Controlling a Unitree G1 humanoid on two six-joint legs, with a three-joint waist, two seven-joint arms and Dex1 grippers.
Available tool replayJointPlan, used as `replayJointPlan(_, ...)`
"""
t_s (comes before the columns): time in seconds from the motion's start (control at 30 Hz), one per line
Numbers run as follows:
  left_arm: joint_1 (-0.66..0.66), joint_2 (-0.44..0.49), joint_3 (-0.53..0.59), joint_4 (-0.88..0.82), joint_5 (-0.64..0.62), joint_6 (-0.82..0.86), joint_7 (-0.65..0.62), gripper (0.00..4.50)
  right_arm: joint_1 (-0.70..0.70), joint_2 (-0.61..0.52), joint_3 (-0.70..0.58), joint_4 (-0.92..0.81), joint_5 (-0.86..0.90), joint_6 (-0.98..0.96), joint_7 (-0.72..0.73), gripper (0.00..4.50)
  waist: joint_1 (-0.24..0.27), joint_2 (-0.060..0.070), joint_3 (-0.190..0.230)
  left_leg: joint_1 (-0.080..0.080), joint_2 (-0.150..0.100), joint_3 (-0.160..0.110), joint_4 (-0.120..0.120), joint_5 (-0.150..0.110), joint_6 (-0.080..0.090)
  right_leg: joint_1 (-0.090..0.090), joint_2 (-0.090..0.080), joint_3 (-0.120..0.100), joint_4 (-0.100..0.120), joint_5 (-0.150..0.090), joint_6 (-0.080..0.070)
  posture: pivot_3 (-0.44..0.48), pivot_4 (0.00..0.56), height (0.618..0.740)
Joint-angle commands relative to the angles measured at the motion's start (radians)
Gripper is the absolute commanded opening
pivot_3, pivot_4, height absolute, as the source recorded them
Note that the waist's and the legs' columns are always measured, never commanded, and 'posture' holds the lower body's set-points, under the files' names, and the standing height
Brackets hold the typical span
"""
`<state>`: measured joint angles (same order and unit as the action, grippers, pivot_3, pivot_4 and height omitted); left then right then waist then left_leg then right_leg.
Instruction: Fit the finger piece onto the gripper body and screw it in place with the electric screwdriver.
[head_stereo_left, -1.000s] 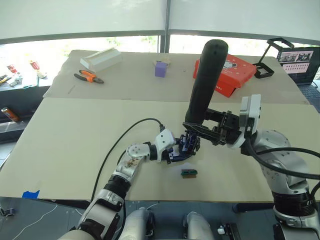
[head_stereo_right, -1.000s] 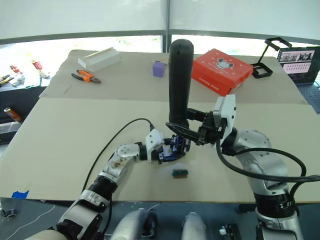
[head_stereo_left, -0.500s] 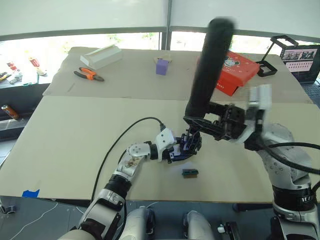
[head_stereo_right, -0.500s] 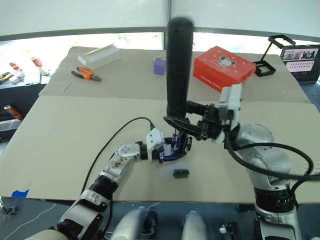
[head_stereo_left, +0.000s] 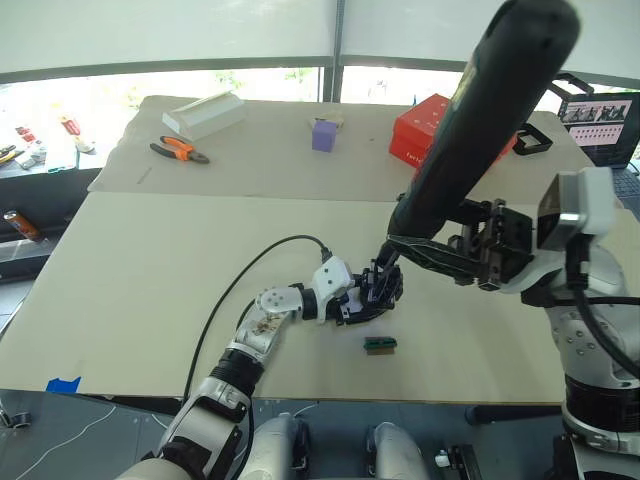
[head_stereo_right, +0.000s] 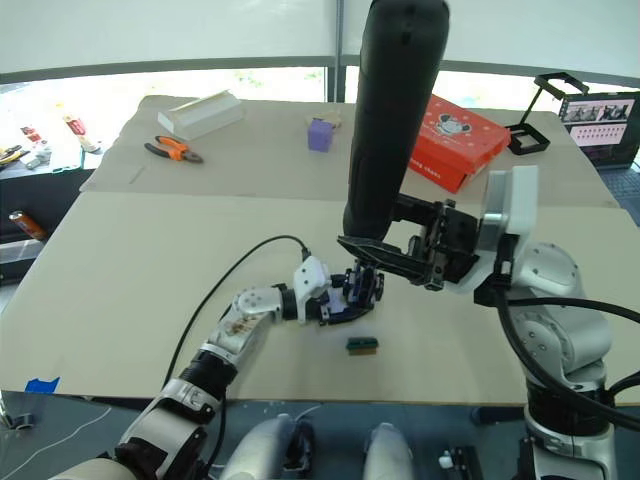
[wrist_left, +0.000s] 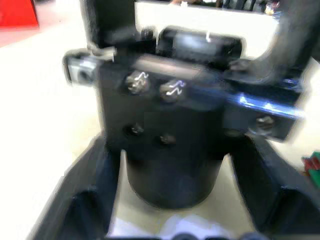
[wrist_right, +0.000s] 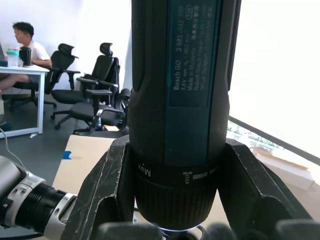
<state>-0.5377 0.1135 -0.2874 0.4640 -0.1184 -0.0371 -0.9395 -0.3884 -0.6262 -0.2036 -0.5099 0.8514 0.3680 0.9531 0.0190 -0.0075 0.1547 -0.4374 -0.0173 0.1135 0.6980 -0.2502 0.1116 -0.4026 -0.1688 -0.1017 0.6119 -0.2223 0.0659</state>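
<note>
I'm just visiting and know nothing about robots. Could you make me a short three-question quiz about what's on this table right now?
1. True or false: the right gripper holds the electric screwdriver with its bit end pointing down.
2. What is the left gripper clamped on? A) the orange-handled pliers B) the gripper body C) the red box
3. Fill in: the small green-brown block lies on the table just ____ the gripper body, on the robot's side.

Key
1. True.
2. B. The pliers and the red box lie at the far side.
3. In front of; they are apart.
</note>
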Motion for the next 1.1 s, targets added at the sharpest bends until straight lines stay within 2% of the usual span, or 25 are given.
replayJointPlan(0.03,0.041,0.043,0.027,-0.037,-0.007,0.041,0.006,4.46,-0.009,-0.047,-0.087,-0.084,0.112,0.044,-0.064,1.94,-0.001,0.0,0.0,0.0,0.0,0.0,0.0,0.0,0.0,0.0,0.0,0.0,0.0,0.0,0.0,0.0,0.15,0.74)
replayJointPlan(0.17,0.109,0.144,0.071,-0.124,-0.041,0.023,-0.046,4.46,-0.002,-0.112,-0.177,-0.145,0.239,0.112,-0.178,1.94,-0.014,0.0,0.0,0.0,0.002,0.001,-0.003,0.001,-0.001,0.0,0.0,0.001,0.0,0.0,-0.001,0.0,0.15,0.74)
replayJointPlan(0.37,0.176,0.318,0.202,-0.173,-0.168,-0.013,-0.184,4.46,0.246,-0.172,-0.397,-0.163,0.189,0.087,-0.13,1.94,-0.006,0.0,0.0,0.0,0.005,0.001,-0.003,0.002,-0.003,0.0,0.002,-0.001,0.0,0.0,-0.004,0.0,0.15,0.74)
replayJointPlan(0.47,0.21,0.405,0.268,-0.191,-0.24,-0.035,-0.284,4.46,0.39,-0.154,-0.5,-0.159,0.133,0.045,-0.077,1.94,-0.006,0.001,0.0,0.0,0.005,0.002,-0.003,0.002,-0.003,0.0,0.002,0.0,0.0,0.0,-0.004,0.0,0.15,0.74)
replayJointPlan(0.6,0.272,0.528,0.352,-0.194,-0.293,-0.054,-0.396,4.46,0.571,-0.068,-0.603,-0.101,0.026,-0.067,-0.001,1.94,-0.001,0.001,0.0,0.0,0.005,0.002,-0.003,0.002,-0.003,-0.001,0.004,-0.001,-0.001,0.0,-0.004,0.0,0.15,0.74)
replayJointPlan(0.7,0.31,0.569,0.393,-0.188,-0.311,-0.077,-0.43,4.46,0.647,-0.027,-0.62,-0.04,-0.034,-0.136,0.042,1.94,0.001,0.002,0.001,0.0,0.004,0.002,-0.003,0.001,-0.003,-0.002,0.003,-0.001,-0.001,0.0,-0.003,0.0,0.15,0.74)
replayJointPlan(0.73,0.316,0.573,0.4,-0.189,-0.315,-0.079,-0.436,4.46,0.659,-0.023,-0.62,-0.03,-0.039,-0.144,0.045,1.94,0.0,0.003,0.001,0.001,0.004,0.002,-0.003,-0.003,-0.011,-0.002,0.003,0.0,-0.001,0.001,-0.003,0.0,0.15,0.74)
replayJointPlan(0.83,0.336,0.578,0.417,-0.234,-0.332,-0.055,-0.433,4.46,0.677,-0.018,-0.598,-0.013,-0.055,-0.176,0.069,1.94,-0.002,0.004,0.001,0.002,0.004,0.002,-0.003,-0.003,-0.011,-0.002,0.003,0.001,0.0,0.001,-0.003,0.0,0.15,0.74)
replayJointPlan(1.1,0.33,0.557,0.314,-0.466,-0.338,-0.005,-0.452,4.46,0.59,-0.021,-0.414,-0.142,-0.006,-0.134,-0.004,1.94,-0.005,0.006,0.001,0.003,0.005,0.002,-0.003,-0.003,-0.012,-0.002,0.004,0.002,0.0,0.0,-0.004,0.0,0.15,0.74)
